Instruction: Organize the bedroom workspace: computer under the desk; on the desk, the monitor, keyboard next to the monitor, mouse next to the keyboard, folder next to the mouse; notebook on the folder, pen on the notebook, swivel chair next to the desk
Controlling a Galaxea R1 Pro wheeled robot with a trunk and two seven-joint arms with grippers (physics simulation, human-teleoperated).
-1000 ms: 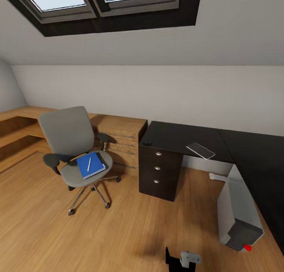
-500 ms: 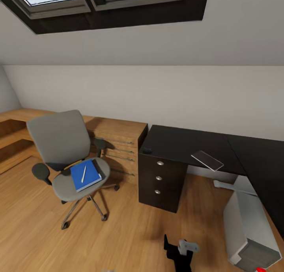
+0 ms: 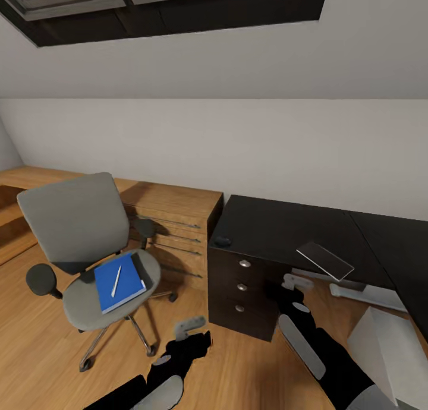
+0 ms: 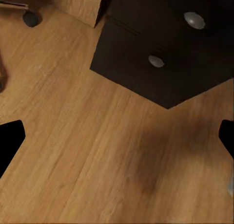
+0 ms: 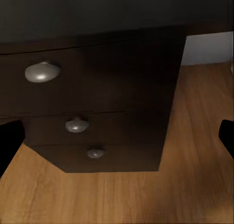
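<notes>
The grey swivel chair [image 3: 77, 232] stands on the wood floor, left of the dark desk [image 3: 285, 226]. On its seat lies a blue notebook [image 3: 128, 291] with a white pen [image 3: 116, 281] on top, and a dark folder edge [image 3: 144, 266] shows beneath it. A small dark mouse [image 3: 223, 241] sits on the desk's near left corner. A thin flat grey slab [image 3: 326, 260] overhangs the desk's front edge. The grey computer tower [image 3: 386, 347] lies on the floor at the right. My left gripper [image 3: 195, 338] [image 4: 117, 141] and right gripper [image 3: 284, 292] [image 5: 117, 139] hang open and empty before the desk drawers [image 3: 241, 285].
A wooden drawer cabinet [image 3: 178, 226] and low wooden shelving [image 3: 18, 208] run along the wall behind the chair. A long white object [image 3: 368, 296] lies on the floor under the desk. The sloped ceiling holds a skylight [image 3: 166, 6]. Bare wood floor [image 4: 97, 160] lies between chair and desk.
The camera has moved closer to the desk, so the whole view shifted. Both arms have risen into the head view from below.
</notes>
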